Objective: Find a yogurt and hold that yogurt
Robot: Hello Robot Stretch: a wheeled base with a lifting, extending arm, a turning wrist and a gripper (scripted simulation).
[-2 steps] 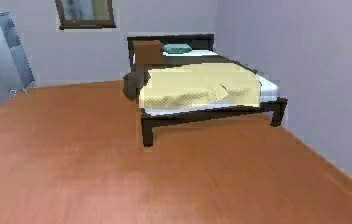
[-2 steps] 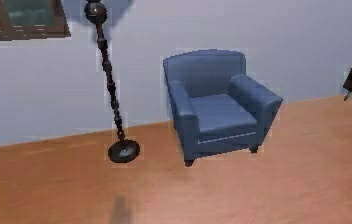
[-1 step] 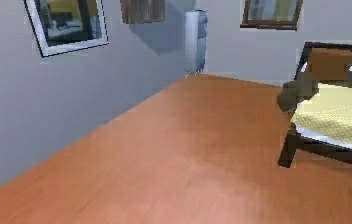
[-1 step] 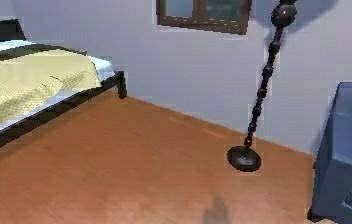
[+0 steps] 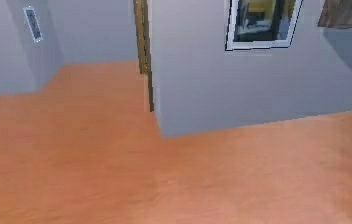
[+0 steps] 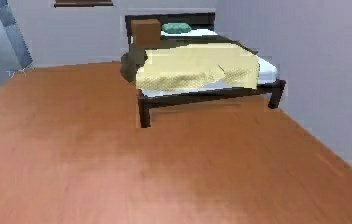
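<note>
Orange-brown wood flooring (image 5: 84, 165) is spreading across the forward view, running up to a grey wall (image 5: 9, 60) at the left that is carrying a small white-framed panel (image 5: 32, 23). Right of it a brown wooden door edge (image 5: 142, 40) is standing at an opening. A grey wall corner (image 5: 199, 90) is jutting toward the camera, bearing a white-framed window or picture (image 5: 264, 22) and, at the far right, part of a dark-framed picture (image 5: 344, 12). In the arm side view a wood floor (image 6: 114, 170) is lying in front, with a dark-framed bed (image 6: 214, 97) standing farther out. A brown box-like shape (image 6: 142, 30) is sitting at the bed's head on the left, and what it is holding cannot be told. A dark olive heap (image 6: 132, 66) is slumping just below it against the bed. A yellow blanket (image 6: 199, 65) is covering the mattress and a green pillow (image 6: 176, 28) is resting at the head. Where the yogurt is, which way it is pointing, and the tool's state and pose cannot be told.
</note>
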